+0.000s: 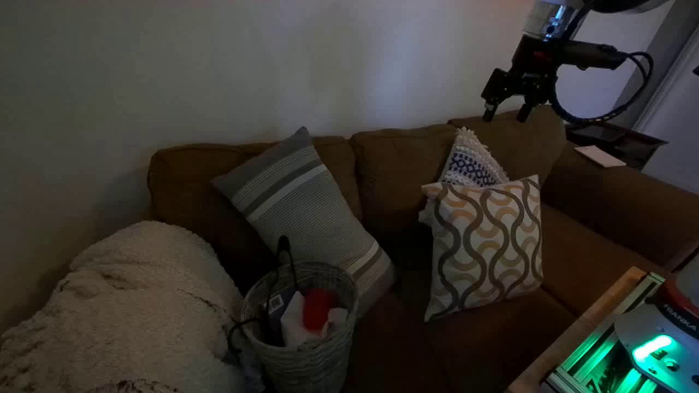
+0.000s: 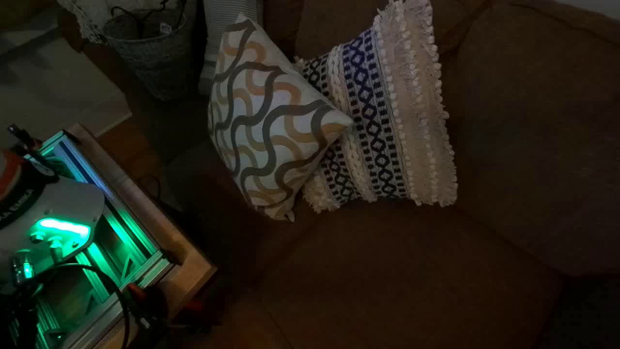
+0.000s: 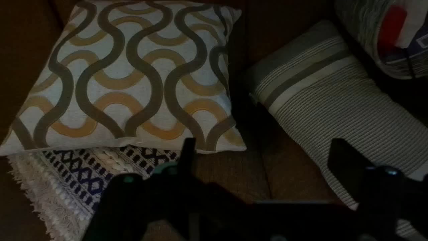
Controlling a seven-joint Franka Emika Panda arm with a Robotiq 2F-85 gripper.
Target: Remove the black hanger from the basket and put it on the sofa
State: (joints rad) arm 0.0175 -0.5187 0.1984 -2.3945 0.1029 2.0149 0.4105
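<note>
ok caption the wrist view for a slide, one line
Beyond the open jaws: brown sofa, wavy-patterned cushion, fringed cushion, striped cushion and part of the basket.

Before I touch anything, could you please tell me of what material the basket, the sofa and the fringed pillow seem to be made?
Basket: probably woven plant fibre, matte; ridged rows show.
Sofa: likely woven upholstery cloth, dull brown; no leathery shine appears, though the light is dim.
Fringed pillow: textile, perhaps cotton or wool, matte; tufts and shaggy fringe show.
</note>
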